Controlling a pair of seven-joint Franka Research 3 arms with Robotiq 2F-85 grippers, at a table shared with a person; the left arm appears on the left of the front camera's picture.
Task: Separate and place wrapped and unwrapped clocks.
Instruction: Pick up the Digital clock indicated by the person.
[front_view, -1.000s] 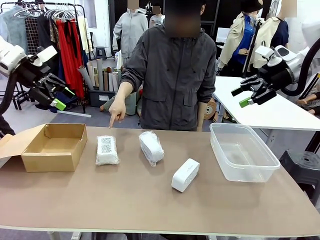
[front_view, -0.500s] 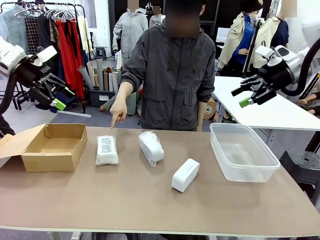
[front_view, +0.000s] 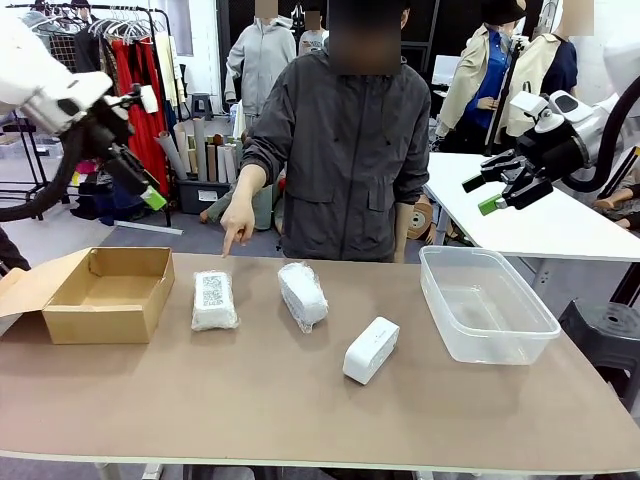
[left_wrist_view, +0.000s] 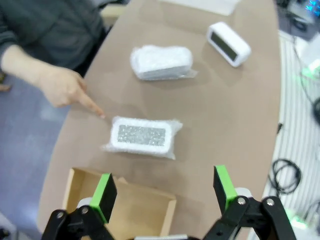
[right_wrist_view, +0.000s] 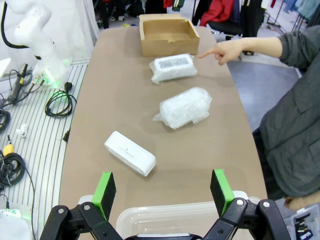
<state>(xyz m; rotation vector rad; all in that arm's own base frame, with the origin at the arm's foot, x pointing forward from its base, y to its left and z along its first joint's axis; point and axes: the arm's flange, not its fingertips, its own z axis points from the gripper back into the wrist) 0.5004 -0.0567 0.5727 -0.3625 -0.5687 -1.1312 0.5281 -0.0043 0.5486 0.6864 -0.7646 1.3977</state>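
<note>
Two wrapped clocks lie on the table, one (front_view: 214, 300) by the cardboard box with a person's finger (front_view: 232, 240) pointing at it, the other (front_view: 302, 295) mid-table. The unwrapped clock (front_view: 370, 349), white and smooth, lies nearer me. My left gripper (front_view: 140, 180) hangs open high above the box; from its wrist the pointed-at wrapped clock (left_wrist_view: 142, 137) is below, with the other wrapped clock (left_wrist_view: 161, 62) and the unwrapped clock (left_wrist_view: 228, 43) beyond. My right gripper (front_view: 480, 195) is open, high above the tub, looking down on the unwrapped clock (right_wrist_view: 130, 153) and both wrapped clocks (right_wrist_view: 185, 107) (right_wrist_view: 172, 67).
An open brown cardboard box (front_view: 105, 295) stands at the table's left end. At the right stands a clear plastic tub (front_view: 485, 305) with nothing in it. The person stands at the far edge, one hand (left_wrist_view: 65, 90) over the table near the box.
My left arm has swung up and to the right, closer to the table's left end. The right arm, the clocks and the pointing hand have stayed put.
</note>
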